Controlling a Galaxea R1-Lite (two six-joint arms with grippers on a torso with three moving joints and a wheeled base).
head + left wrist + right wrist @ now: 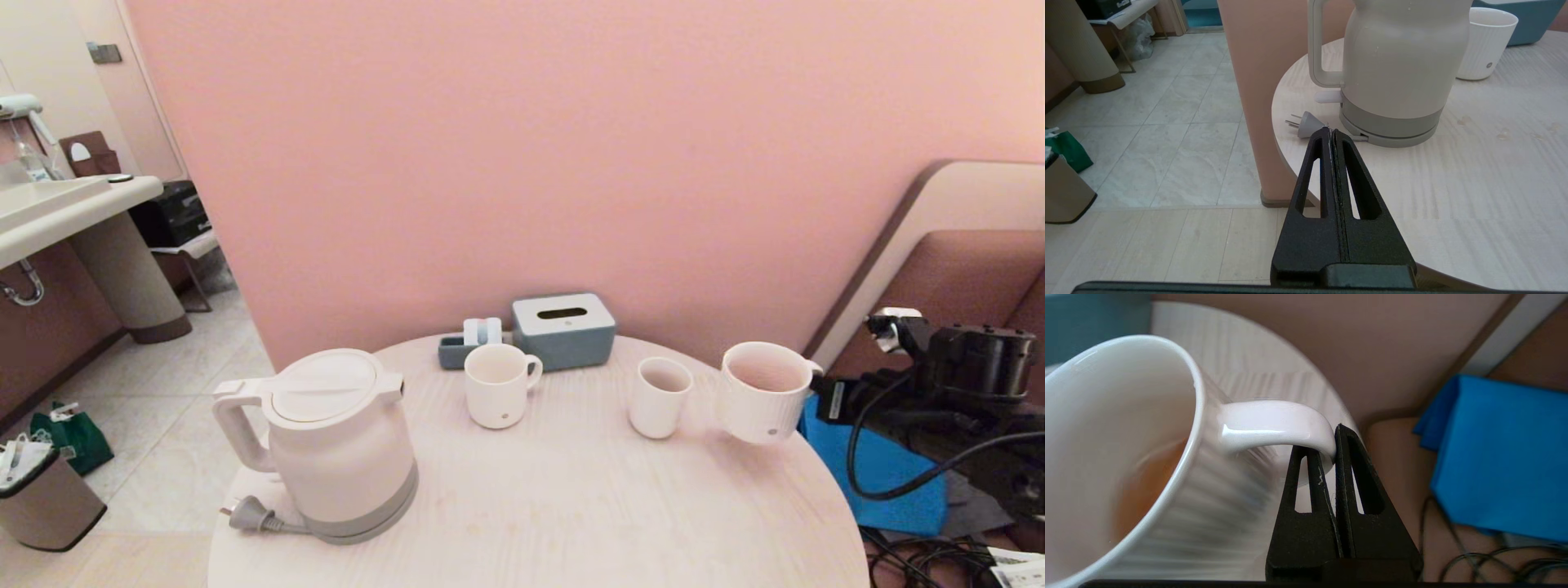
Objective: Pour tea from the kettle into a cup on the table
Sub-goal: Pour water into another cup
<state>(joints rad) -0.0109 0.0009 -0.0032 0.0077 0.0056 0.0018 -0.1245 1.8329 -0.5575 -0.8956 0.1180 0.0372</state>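
Cream-white ribbed cup (pixel 1126 465), amber tea (pixel 1147 477) inside, handle pinched by right claw (pixel 1329 451), left claw (pixel 1331 132) closed.

One kettle (pixel 335 445) stands at lower left of the head view. Three cups in a row: a mug (pixel 498 384) at centre, a tumbler (pixel 660 397) right of it, a wide cup (pixel 763 392) farther right. One tissue box (pixel 563 330) and one small tray (pixel 454 351) at upper centre. One plug (pixel 249 516) at lower left.
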